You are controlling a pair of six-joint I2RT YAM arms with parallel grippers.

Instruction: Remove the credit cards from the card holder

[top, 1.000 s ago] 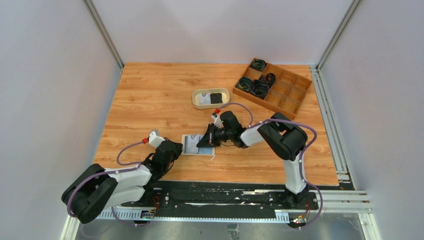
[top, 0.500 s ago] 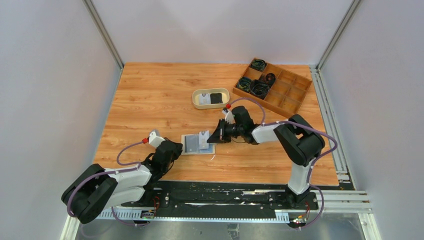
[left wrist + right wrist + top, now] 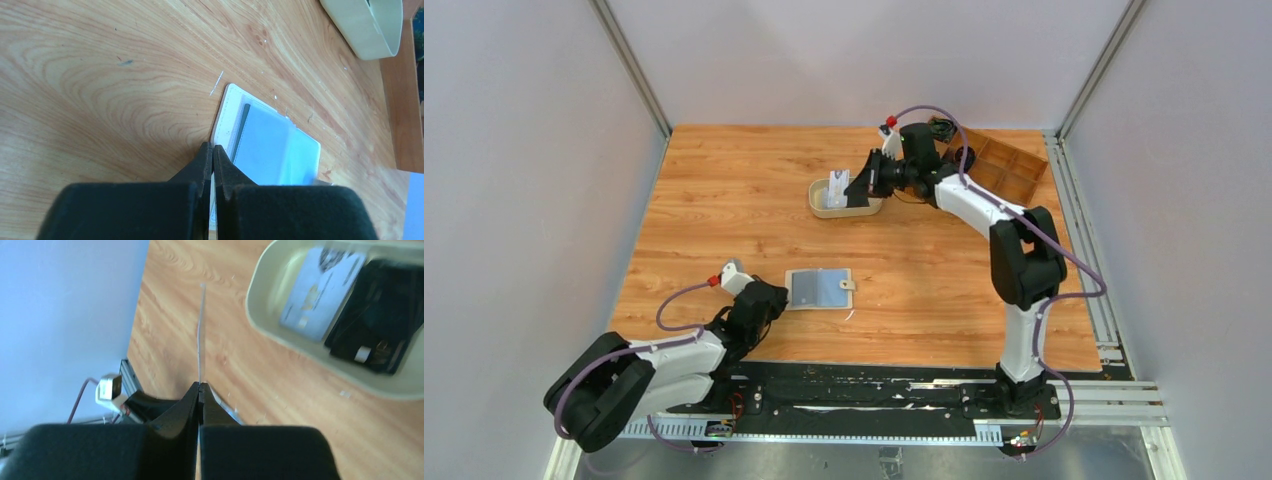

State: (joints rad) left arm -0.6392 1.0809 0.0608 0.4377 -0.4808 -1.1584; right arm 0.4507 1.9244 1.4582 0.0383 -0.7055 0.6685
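The card holder (image 3: 819, 289) lies open and flat near the table's front, pale blue inside (image 3: 272, 145). My left gripper (image 3: 767, 302) is shut, its tips (image 3: 212, 148) resting on the holder's left edge. My right gripper (image 3: 856, 184) hangs over the oval beige tray (image 3: 826, 210), shut on a white credit card (image 3: 837, 187). That card shows edge-on as a thin line (image 3: 201, 335) in the right wrist view. Two more credit cards lie in the tray, one white (image 3: 320, 292) and one black (image 3: 372, 325).
A wooden compartment box (image 3: 1004, 165) stands at the back right, partly hidden behind the right arm. The tray's rim (image 3: 372, 35) and the box's edge (image 3: 402, 100) show at the right of the left wrist view. Side walls enclose the table.
My right gripper has lifted a white card away from the card holder and carried it back to above the tray. The left arm has not moved.
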